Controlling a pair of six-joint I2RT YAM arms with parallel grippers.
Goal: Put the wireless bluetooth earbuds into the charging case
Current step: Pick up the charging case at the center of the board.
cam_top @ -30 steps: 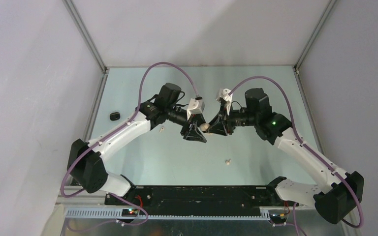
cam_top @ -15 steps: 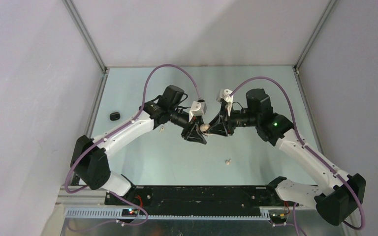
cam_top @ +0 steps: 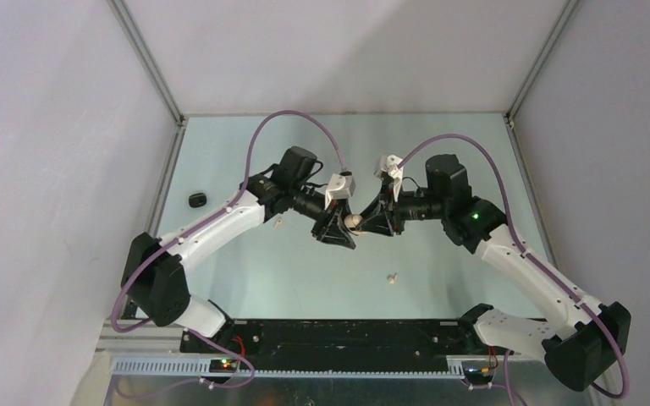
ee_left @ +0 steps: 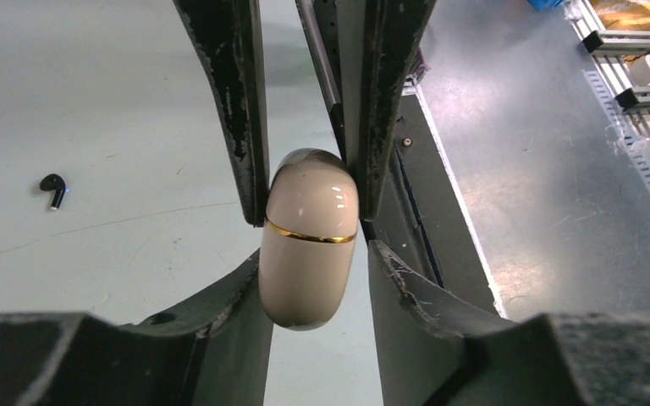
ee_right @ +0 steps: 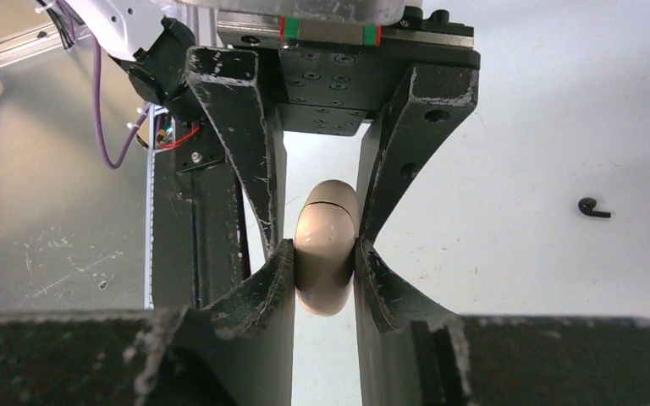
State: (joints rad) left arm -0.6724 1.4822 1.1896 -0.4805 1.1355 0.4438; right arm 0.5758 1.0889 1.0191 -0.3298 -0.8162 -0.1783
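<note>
The cream charging case [cam_top: 353, 222], closed, with a gold band, hangs above the table between both grippers. My right gripper [ee_right: 323, 252] pinches it on both sides. My left gripper [ee_left: 315, 258] straddles its other end [ee_left: 309, 245]: one finger touches it, the other stands slightly off, so the jaws are open. In the top view the left gripper [cam_top: 344, 228] and right gripper [cam_top: 364, 222] meet tip to tip. One cream earbud [cam_top: 392, 277] lies toward the near edge, another [cam_top: 278, 222] under the left arm. A black earbud [ee_left: 52, 188] lies on the table; one also shows in the right wrist view [ee_right: 592, 207].
A small black object [cam_top: 196, 200] lies at the table's left edge. The black base rail [cam_top: 330, 331] runs along the near edge. Grey walls enclose the pale green table [cam_top: 440, 152] on three sides.
The left arm's elbow edged slightly in and the right arm edged slightly right. The case stays between the two grippers at the same spot.
</note>
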